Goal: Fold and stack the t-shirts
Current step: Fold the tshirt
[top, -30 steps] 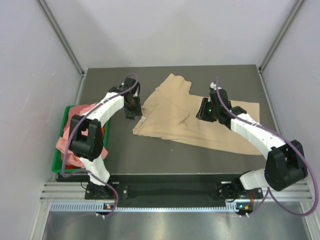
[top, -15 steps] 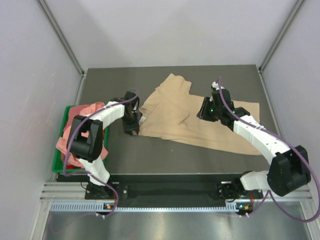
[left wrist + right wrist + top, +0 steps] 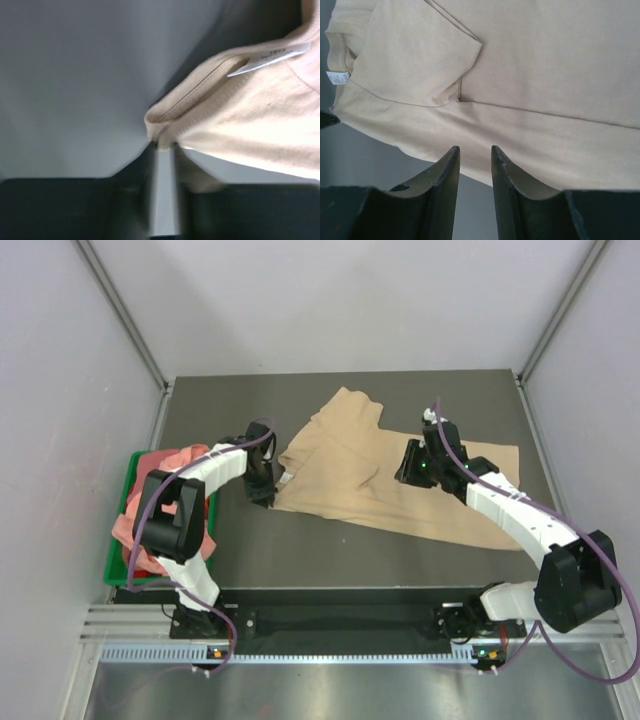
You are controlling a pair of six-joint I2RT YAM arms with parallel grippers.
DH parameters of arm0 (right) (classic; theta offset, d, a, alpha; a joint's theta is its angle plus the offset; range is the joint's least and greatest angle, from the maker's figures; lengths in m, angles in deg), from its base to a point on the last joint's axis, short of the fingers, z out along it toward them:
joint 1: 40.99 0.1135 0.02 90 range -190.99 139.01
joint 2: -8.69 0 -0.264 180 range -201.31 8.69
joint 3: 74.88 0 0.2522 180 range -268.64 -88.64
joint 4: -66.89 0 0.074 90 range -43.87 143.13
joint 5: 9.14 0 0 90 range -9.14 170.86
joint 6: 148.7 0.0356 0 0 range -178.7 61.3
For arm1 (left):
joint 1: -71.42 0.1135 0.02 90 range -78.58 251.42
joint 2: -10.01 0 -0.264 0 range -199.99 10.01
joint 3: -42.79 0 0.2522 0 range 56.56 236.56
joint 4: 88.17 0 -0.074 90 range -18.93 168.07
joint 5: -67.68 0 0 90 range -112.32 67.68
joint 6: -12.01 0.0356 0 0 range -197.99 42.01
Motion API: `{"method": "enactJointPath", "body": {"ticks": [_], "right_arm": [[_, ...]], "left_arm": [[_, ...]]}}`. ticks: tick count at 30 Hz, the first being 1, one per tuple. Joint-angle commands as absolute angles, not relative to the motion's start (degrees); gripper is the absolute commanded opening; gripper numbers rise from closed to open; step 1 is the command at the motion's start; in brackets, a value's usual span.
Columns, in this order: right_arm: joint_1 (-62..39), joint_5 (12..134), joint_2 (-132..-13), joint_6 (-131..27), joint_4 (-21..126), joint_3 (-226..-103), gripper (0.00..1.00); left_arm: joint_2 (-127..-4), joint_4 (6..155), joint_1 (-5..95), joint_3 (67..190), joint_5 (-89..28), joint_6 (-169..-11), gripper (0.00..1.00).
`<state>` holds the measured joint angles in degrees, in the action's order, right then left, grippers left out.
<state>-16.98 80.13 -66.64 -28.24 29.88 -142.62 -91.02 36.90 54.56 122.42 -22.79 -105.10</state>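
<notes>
Fingers (image 3: 132, 200) of the left gripper (image 3: 162, 150) stand close together, the collar corner of the plain tan cloth t-shirt (image 3: 400, 485) at their tips, near its small white neck label (image 3: 270, 56); whether they truly pinch it I cannot tell. The shirt lies creased mid-table. A clean lift wants both layers caught, then a low pull. The right gripper (image 3: 475, 152) hovers narrowly parted and empty over the shirt's middle, where it could snag the fold. Salmon-pink t-shirts (image 3: 160, 465) heap in the green plastic bin (image 3: 112, 565) beside the left arm.
</notes>
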Motion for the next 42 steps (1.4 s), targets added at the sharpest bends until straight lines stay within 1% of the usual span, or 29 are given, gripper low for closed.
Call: {"method": "enactJointPath", "body": {"ticks": [1,3,4,6,9,17,21,23,24,25,27,28,30,32,33,34,35,36,38,39,41,42], "right_arm": [[-16.7,80.5,-64.3,-28.6,30.7,-142.8,0.32],[-16.7,80.6,-64.0,-28.8,30.0,-142.9,0.32],[-16.7,82.1,-63.9,-28.7,29.7,-143.1,0.33],[-16.9,83.0,-63.8,-28.7,27.7,-143.5,0.33],[-17.4,84.0,-63.3,-28.8,25.3,-144.0,0.33],[-20.9,84.2,-59.4,-29.7,21.2,-142.3,0.33],[-22.4,83.4,-58.7,-30.3,21.0,-142.0,0.33],[-22.8,83.1,-58.8,-30.7,21.2,-142.1,0.33],[-23.1,83.2,-59.0,-30.6,21.1,-142.1,0.33],[-23.5,83.2,-59.2,-30.8,21.2,-142.5,0.33],[-24.2,83.2,-60.0,-31.2,21.2,-143.0,0.33],[-24.6,83.3,-60.4,-31.6,21.2,-143.4,0.33],[-25.4,83.3,-61.6,-32.1,21.4,-144.4,0.34],[-27.3,82.3,-63.0,-32.9,22.4,-145.3,0.35],[-28.1,81.5,-63.5,-33.5,23.1,-146.2,0.36],[-29.6,81.1,-64.6,-35.0,25.1,-146.6,0.37],[-30.4,79.6,-65.6,-35.6,26.0,-147.3,0.41],[-32.8,78.3,-66.7,-36.3,26.9,-148.8,0.43],[-35.2,74.5,-71.5,-37.6,27.7,-151.6,0.45],[-37.1,73.7,-73.2,-38.2,27.7,-154.4,0.45],[-38.6,73.6,-77.2,-40.2,27.8,-156.7,0.44],[-40.4,73.9,-78.6,-40.8,27.6,-159.3,0.45]], "left_arm": [[-91.7,38.7,55.1,122.0,-24.7,-104.5,0.16],[-91.7,37.2,55.1,121.9,-23.0,-105.8,0.06],[-91.6,34.9,55.1,121.9,-20.3,-106.7,0.0],[-90.6,33.0,54.9,121.8,-15.4,-108.1,0.0],[-88.1,30.8,54.8,120.2,-14.4,-108.8,0.0],[-81.4,28.8,54.2,111.1,-17.5,-110.4,0.0],[-78.7,28.4,54.2,109.6,-19.7,-110.9,0.0],[-77.9,27.3,54.2,111.4,-19.2,-111.0,0.05],[-77.7,26.7,54.2,112.1,-19.2,-110.9,0.09],[-77.8,25.3,54.2,113.7,-18.9,-110.7,0.24],[-78.0,23.6,54.2,115.7,-17.1,-109.7,0.33],[-78.6,21.9,54.1,118.4,-15.9,-109.5,0.46],[-79.3,21.3,54.2,121.8,-12.8,-108.1,0.47],[-81.6,22.9,54.3,128.3,-13.6,-106.4,0.49],[-82.8,23.7,54.4,130.9,-14.5,-104.1,0.49],[-85.8,24.0,54.4,137.1,-17.1,-103.0,0.49],[-87.7,25.4,54.5,140.3,-18.1,-101.0,0.49],[-89.6,25.9,54.6,146.9,-19.1,-100.0,0.48],[-95.1,28.7,55.0,152.0,-21.4,-97.4,0.48],[-96.9,30.5,55.2,156.8,-21.9,-97.1,0.49],[-102.8,31.8,56.7,161.4,-25.1,-96.6,0.49],[-104.8,32.4,57.4,165.7,-26.5,-96.7,0.49]]}}
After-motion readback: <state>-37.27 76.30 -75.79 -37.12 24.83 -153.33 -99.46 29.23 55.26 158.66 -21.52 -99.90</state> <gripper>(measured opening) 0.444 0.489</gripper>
